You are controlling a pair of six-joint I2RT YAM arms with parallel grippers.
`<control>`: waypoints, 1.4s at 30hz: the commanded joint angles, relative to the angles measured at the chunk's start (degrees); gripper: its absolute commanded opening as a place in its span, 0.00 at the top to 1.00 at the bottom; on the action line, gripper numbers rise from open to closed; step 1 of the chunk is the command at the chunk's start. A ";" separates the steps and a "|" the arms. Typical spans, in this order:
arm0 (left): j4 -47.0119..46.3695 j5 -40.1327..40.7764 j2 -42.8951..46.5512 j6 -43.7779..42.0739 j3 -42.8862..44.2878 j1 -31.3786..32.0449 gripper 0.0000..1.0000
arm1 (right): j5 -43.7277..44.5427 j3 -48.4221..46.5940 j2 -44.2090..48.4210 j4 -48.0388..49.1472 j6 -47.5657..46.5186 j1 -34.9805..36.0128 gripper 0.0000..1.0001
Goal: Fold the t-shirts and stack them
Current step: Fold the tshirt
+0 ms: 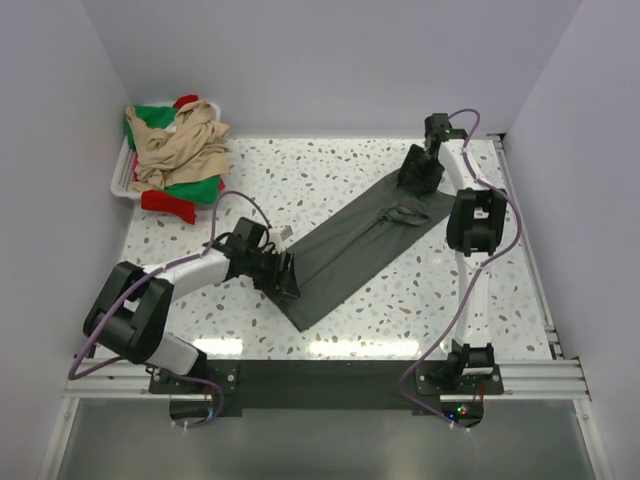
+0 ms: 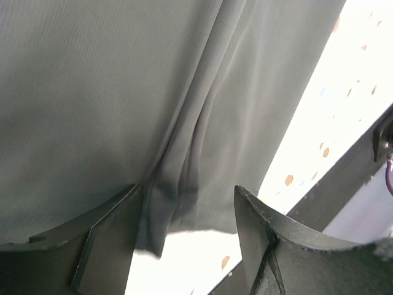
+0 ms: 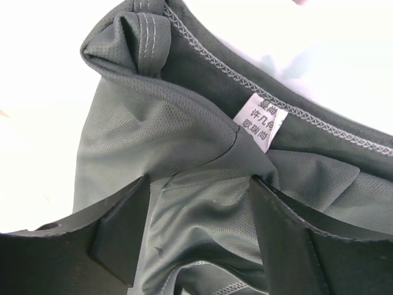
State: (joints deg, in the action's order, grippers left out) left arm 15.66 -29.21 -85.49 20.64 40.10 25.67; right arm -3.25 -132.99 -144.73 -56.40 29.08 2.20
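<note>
So the dark grey t-shirt (image 1: pixel 365 240) lay stretched diagonally across the desk (image 1: pixel 300 170), left pincer (image 1: pixel 285 275) open over its near end, right pincer (image 1: pixel 418 178) open over the collar (image 3: pixel 202 67), other shirts (image 1: pixel 185 145) piled in the basket (image 1: pixel 118 178).

The dark grey t-shirt (image 1: pixel 365 240) was plain, a fine mesh weave showing close up, with pale grey stitching at the collar. Its small neck label (image 3: pixel 261 121) was white with dark printed characters. Beneath it the table (image 1: pixel 300 170) was white, speckled with brown and grey flecks. Far left of the grey shirt, a white basket (image 1: pixel 120 176) held a beige shirt (image 1: pixel 185 145), a green shirt (image 1: pixel 200 190) and a red shirt (image 1: pixel 165 203).
</note>
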 commanded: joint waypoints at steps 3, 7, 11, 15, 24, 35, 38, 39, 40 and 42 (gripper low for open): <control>2.36 -1.64 4.54 1.33 0.24 0.17 0.34 | -4.22 4.31 5.75 9.73 -2.36 0.62 0.28; 1.57 -0.24 6.56 1.94 1.39 0.17 0.34 | -3.44 8.08 11.74 9.12 -4.38 0.62 0.27; -0.53 1.35 6.48 3.00 0.86 0.17 0.34 | -2.56 15.63 17.19 9.02 -5.70 0.62 0.26; -2.91 1.70 6.22 3.96 -0.02 0.26 0.34 | -3.00 24.69 20.79 10.78 -6.40 1.32 0.26; -3.35 -0.67 1.65 3.35 -0.19 1.31 0.34 | -0.37 33.14 21.24 12.37 -6.32 3.69 0.27; -3.79 -4.54 -1.43 4.93 -0.99 8.42 0.34 | 3.07 32.00 17.90 12.02 -3.86 4.66 0.28; -3.97 -5.06 -1.78 5.98 -0.90 10.53 0.34 | 5.17 31.13 16.58 11.23 -3.59 5.01 0.28; -4.23 -5.33 -1.96 6.25 -0.98 10.97 0.34 | 5.70 30.60 16.06 11.14 -3.59 5.10 0.28; -4.93 -5.85 -2.22 6.77 -1.07 11.94 0.34 | 6.23 30.33 15.27 10.96 -3.59 5.01 0.28; -6.07 -6.73 -3.01 7.48 -1.25 12.91 0.34 | 7.98 28.94 14.30 10.52 -3.68 5.01 0.28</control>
State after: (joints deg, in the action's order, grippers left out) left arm 12.01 -33.39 -87.26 26.06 39.44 37.06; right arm 0.62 -102.19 -127.31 -46.37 24.91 7.07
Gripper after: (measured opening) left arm 0.659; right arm 0.723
